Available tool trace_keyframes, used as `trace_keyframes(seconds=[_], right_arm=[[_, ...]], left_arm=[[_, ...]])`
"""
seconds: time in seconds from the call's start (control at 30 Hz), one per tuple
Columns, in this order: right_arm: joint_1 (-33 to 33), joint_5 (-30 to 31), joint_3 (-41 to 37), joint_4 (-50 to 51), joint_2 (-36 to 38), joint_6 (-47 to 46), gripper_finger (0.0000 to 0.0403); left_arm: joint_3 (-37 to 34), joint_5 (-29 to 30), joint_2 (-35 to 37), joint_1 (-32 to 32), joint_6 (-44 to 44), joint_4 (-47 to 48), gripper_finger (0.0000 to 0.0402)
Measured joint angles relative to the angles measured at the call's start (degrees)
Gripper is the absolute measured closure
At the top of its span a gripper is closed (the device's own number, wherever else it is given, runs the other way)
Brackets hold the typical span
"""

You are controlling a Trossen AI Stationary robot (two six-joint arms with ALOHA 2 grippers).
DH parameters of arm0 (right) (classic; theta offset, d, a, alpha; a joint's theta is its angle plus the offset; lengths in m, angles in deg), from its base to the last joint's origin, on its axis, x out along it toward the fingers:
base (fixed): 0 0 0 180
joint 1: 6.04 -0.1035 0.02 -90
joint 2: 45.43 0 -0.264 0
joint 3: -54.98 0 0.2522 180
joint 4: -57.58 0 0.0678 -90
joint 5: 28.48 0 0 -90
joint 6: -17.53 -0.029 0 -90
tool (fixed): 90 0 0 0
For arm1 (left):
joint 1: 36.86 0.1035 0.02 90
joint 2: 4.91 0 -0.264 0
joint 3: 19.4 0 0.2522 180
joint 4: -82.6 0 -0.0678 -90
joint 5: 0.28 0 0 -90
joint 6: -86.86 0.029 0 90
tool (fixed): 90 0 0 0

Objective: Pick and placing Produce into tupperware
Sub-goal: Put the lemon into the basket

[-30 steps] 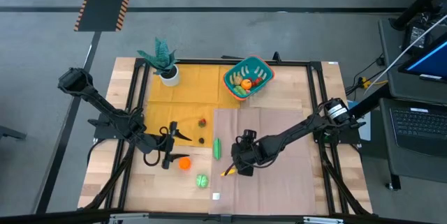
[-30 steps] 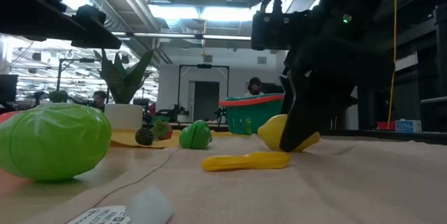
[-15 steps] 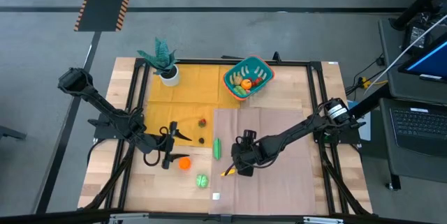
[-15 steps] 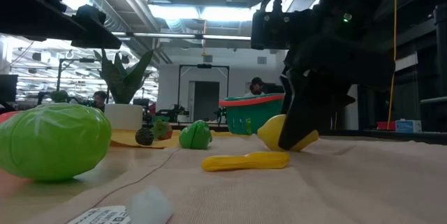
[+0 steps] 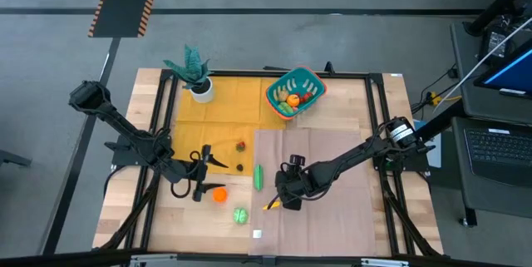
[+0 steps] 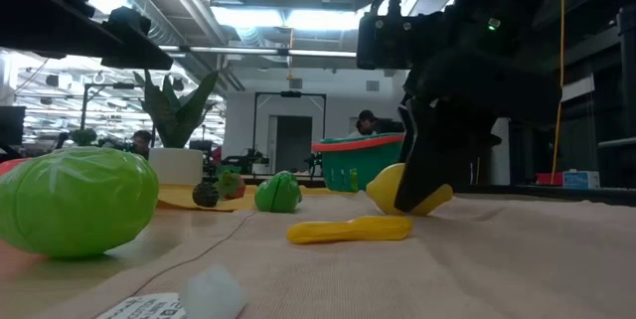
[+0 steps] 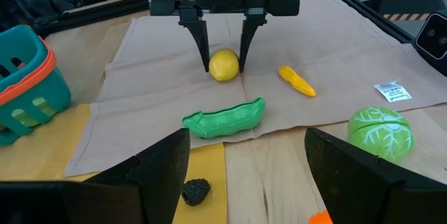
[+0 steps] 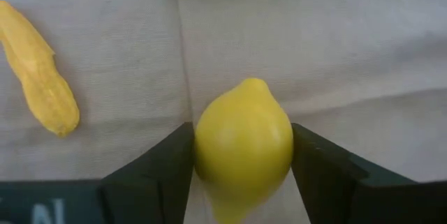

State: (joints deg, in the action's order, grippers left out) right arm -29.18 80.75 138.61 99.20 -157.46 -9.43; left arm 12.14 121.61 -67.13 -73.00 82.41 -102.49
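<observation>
A yellow toy lemon [image 8: 244, 147] sits between the fingers of my right gripper [image 7: 224, 49] on the beige cloth, near the table's middle. That gripper [image 5: 285, 196] is shut on it. A yellow corn-like piece [image 7: 297, 82] and a green pea pod [image 7: 223, 118] lie close by on the cloth. My left gripper [image 5: 199, 177] is open and hovers over the bare wood, beside an orange fruit [image 5: 219, 194]. The teal tupperware [image 5: 295, 91] with its orange-red rim stands at the far side with several pieces in it. My right gripper pinches the lemon across its widest part [image 8: 202, 147], one finger [image 8: 150, 175] on each side. The fingers come from above, pointing down [image 7: 202, 39]. The lemon's underside [image 6: 417, 205] is at the cloth; whether it rests there or is just clear, I cannot tell.
A green cabbage [image 5: 240, 215] lies near the table's near edge. A strawberry [image 5: 241, 145] and a dark berry [image 5: 239, 166] lie on the yellow mat. A potted plant [image 5: 195, 71] stands at the far left. A small white tag [image 7: 389, 91] lies on the beige cloth.
</observation>
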Motion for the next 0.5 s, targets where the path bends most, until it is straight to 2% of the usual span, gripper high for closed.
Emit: trace_keyframes(seconds=[0.33, 0.5], right_arm=[[0.4, -0.1, 0.0, 0.3, 0.2, -2.7, 0.0195], [1.9, -1.3, 0.0, 0.8, 3.2, -3.0, 0.0195]], left_arm=[[0.0, 0.0, 0.0, 0.0, 0.0, 0.0, 0.0127], [0.0, 0.0, 0.0, 0.0, 0.0, 0.0, 0.0127]])
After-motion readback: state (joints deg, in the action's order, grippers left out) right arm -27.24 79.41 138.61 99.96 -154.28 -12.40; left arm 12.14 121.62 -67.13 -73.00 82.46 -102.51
